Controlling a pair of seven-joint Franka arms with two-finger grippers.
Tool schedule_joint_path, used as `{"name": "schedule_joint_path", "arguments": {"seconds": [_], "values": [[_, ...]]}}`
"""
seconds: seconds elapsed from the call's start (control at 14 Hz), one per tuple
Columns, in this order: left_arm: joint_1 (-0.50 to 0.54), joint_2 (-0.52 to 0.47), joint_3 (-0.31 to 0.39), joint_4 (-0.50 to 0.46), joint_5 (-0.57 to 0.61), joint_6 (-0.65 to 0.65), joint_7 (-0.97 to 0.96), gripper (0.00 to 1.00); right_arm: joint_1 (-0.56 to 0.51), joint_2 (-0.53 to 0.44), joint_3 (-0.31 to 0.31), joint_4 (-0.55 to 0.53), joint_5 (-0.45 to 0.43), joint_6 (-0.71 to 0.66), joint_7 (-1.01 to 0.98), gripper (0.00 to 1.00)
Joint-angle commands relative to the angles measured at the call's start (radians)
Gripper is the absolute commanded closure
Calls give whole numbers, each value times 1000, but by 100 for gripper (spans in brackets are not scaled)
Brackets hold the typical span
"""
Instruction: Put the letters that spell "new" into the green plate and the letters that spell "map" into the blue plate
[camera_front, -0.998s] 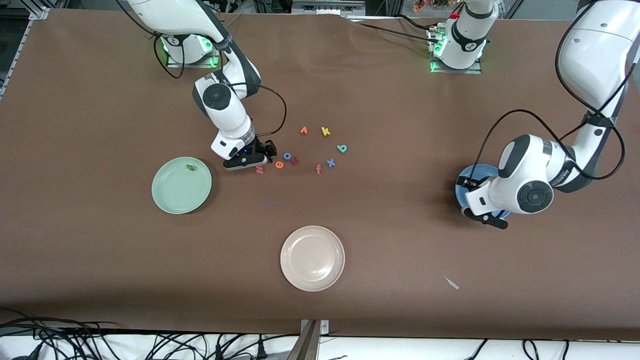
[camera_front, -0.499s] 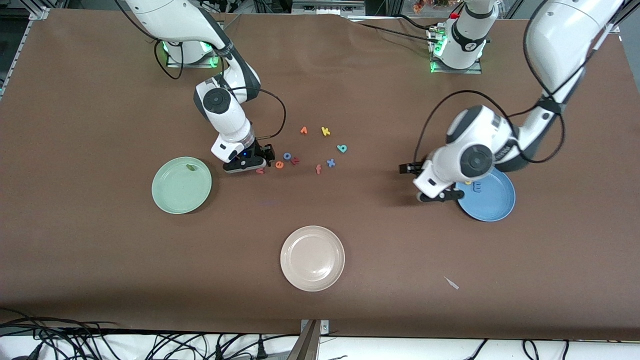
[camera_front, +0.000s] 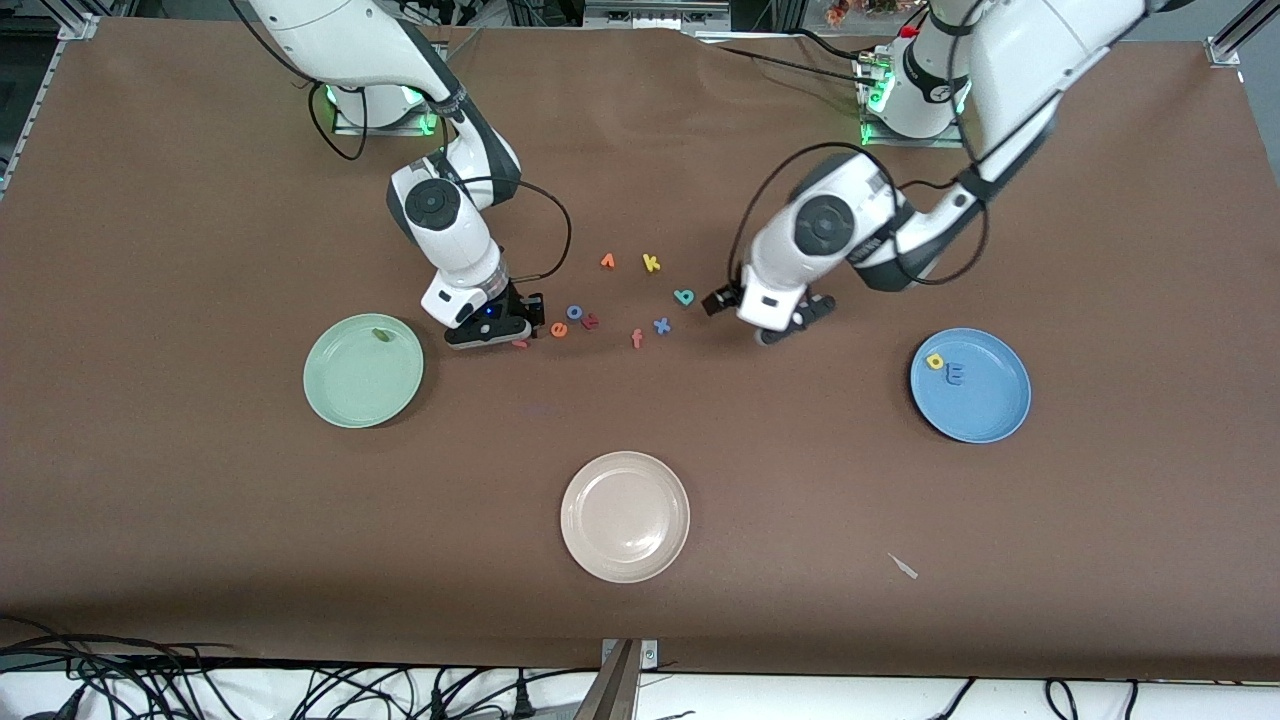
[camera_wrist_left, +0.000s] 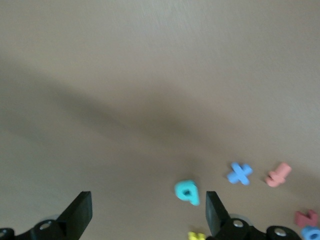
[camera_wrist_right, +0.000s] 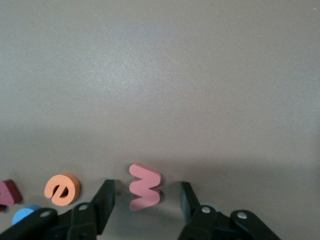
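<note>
Pink foam w (camera_wrist_right: 145, 193) — flat, between right gripper (camera_wrist_right: 145, 200) fingers.

Teal a (camera_wrist_left: 187, 191) between open fingers (camera_wrist_left: 77, 212)

A broad brown table (camera_front: 200, 500) fills the scene under even light. Along its edge nearest the front camera runs a white floor strip strewn with black cables (camera_front: 150, 685). A small pale scrap (camera_front: 903, 566) lies on the table near that edge.
</note>
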Motion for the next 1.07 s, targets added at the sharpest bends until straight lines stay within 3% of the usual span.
{"name": "schedule_joint_path", "arguments": {"seconds": [0.0,0.21,0.43,0.64,0.78,1.0], "values": [[-55,-1,11,-6,106,37,-228,0,-1,38,5,27,-12,19,-3,55],[-111,49,40,13,222,39,-376,0,-1,40,5,27,-12,19,-3,70],[-204,106,99,78,259,39,-436,0,-2,38,3,27,-12,19,-8,85],[-275,125,152,103,259,39,-445,0,-8,0,-24,27,-16,-19,-46,87],[-279,138,153,107,261,39,-443,3,-10,-52,-58,46,-14,-140,-121,87],[-287,148,153,107,261,39,-445,15,-10,-120,-143,91,-8,-342,-285,87]]}}
